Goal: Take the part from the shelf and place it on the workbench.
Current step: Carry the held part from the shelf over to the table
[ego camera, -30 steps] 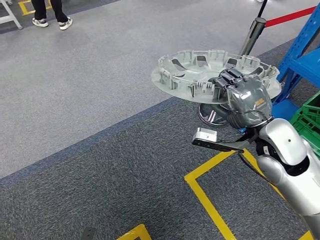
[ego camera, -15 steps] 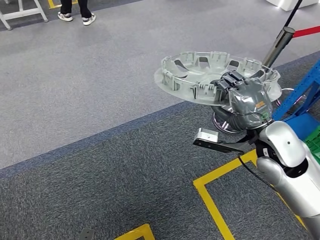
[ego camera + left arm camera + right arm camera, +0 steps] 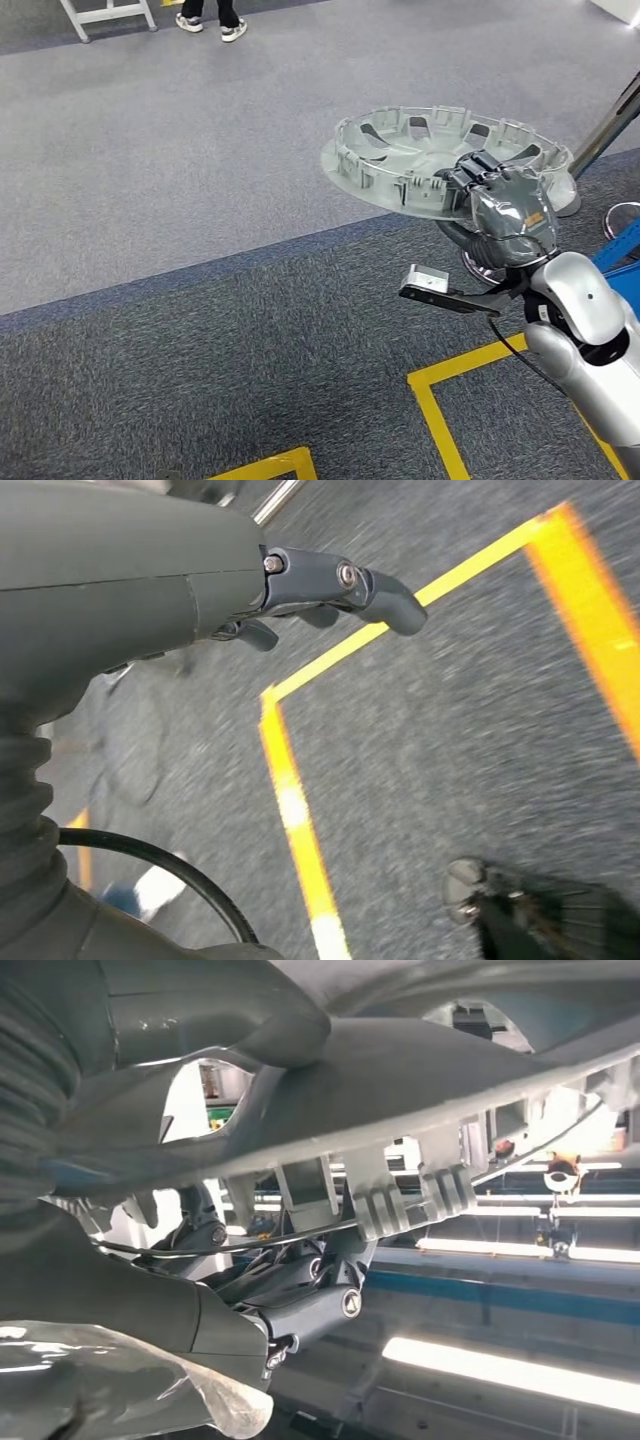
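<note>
Part (image 3: 423, 160), a grey round wheel cover, is riding level above the carpet floor (image 3: 189, 200); right hand (image 3: 502, 205) is gripping its near rim; left hand (image 3: 332, 585) is hanging over yellow floor tape (image 3: 298, 820), fingers loosely apart, holding nothing.

Head view: the right hand (image 3: 504, 205) covers the near rim of the part (image 3: 445, 160), so you can't really see how the fingers (image 3: 469, 168) wrap under it. The person (image 3: 211, 14) at the top is cut off at the shoes. The right arm (image 3: 592, 350) runs off the lower right corner, and the stanchion pole (image 3: 610, 125) runs off the right edge. Left wrist view is motion-blurred; the dark thing (image 3: 543, 920) at lower right is cropped and I can't tell what it is.
</note>
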Available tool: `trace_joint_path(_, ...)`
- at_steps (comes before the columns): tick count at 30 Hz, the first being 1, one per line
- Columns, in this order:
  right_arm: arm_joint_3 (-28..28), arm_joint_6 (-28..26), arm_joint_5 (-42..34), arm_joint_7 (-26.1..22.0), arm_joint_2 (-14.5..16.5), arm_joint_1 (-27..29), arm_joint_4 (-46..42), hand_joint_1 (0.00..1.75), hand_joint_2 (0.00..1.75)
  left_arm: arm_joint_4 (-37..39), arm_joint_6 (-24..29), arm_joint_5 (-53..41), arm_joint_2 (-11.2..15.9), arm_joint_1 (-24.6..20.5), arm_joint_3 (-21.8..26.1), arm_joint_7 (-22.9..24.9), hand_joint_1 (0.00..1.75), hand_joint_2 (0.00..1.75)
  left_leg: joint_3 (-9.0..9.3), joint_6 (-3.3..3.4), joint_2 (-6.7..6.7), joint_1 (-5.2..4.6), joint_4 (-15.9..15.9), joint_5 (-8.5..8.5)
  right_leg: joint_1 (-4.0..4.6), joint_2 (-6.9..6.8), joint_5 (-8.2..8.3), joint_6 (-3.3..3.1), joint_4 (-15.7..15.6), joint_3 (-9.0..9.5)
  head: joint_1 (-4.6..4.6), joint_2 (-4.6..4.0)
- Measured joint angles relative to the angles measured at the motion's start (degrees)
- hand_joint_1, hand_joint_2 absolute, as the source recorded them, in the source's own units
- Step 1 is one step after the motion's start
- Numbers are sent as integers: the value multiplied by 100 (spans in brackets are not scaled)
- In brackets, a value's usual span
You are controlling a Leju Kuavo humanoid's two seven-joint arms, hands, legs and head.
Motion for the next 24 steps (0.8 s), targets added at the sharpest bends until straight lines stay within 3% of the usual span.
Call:
trace_joint_path(2,-14,2,17,2,8,4,0,175,175,0,-39,83,30,13,61,193,0,175,-142,-61,217,-6,334,-208,-6,-111,2,-72,-20,33,-23,-1)
trace_joint_path(4,-25,3,34,-1,16,7,1,175,175,0,-53,167,49,16,133,320,0,175,-477,-109,441,4,1095,-575,8,-229,-15,-122,-23,59,-42,-1)
trace_joint_path(6,-22,4,39,-7,27,9,2,175,175,0,-57,203,60,19,192,364,0,175,-717,-119,485,17,1628,-731,21,-337,-35,-137,-21,82,-42,0)
trace_joint_path(7,-21,4,38,-9,35,10,2,175,175,0,-59,210,65,21,209,371,0,175,-689,-111,490,17,1580,-648,25,-387,-46,-136,-21,98,-43,-1)
trace_joint_path(8,-20,4,37,-10,43,11,2,175,175,0,-61,212,71,24,222,376,0,175,-557,-93,507,14,1317,-477,28,-436,-61,-132,-21,119,-42,0)
trace_joint_path(9,-19,4,36,-11,49,12,2,175,175,0,-62,214,79,24,233,377,0,175,-354,-65,567,1,911,-271,31,-481,-78,-122,-21,144,-42,0)
trace_joint_path(11,-21,4,36,-11,51,11,2,175,175,0,-63,216,93,14,256,377,0,175,-11,-8,751,-61,216,-50,54,-568,-114,-83,-18,171,-41,0)
trace_joint_path(13,-22,4,38,-11,52,8,2,175,175,0,-63,220,107,9,284,379,0,175,72,36,813,-116,1,-58,71,-659,-133,-35,-24,176,-38,-1)
trace_joint_path(15,-23,4,39,-13,58,8,3,175,175,0,-58,229,118,19,313,397,0,175,80,97,713,-112,-47,-38,59,-708,-168,16,-24,184,-34,0)
trace_joint_path(17,-25,3,35,-15,66,11,6,175,175,0,-52,265,121,22,339,448,0,175,113,163,622,-81,-98,-8,42,-526,-345,50,226,61,-19,0)
trace_joint_path(19,-27,2,32,-20,70,22,17,175,175,-1,-33,349,122,14,387,523,0,175,122,200,531,-59,-111,1,34,-282,-651,64,903,-291,6,-1)
trace_joint_path(21,-25,2,32,-26,75,36,38,175,175,-2,4,453,124,9,476,611,0,175,124,211,421,-56,-108,-1,34,-214,-793,83,1516,-649,16,-1)
trace_joint_path(22,-23,2,33,-28,80,40,50,175,175,-1,16,491,123,9,525,665,0,175,127,212,364,-54,-105,-3,32,-207,-727,88,1570,-717,17,-1)
trace_joint_path(23,-21,3,33,-31,87,41,65,175,175,-1,10,516,124,9,570,729,0,175,132,209,302,-49,-101,-5,26,-199,-551,88,1392,-675,18,-1)
trace_joint_path(24,-21,4,33,-33,95,38,77,175,175,0,-14,529,124,9,603,800,0,175,136,200,243,-42,-90,-11,14,-164,-314,90,1022,-532,18,-1)
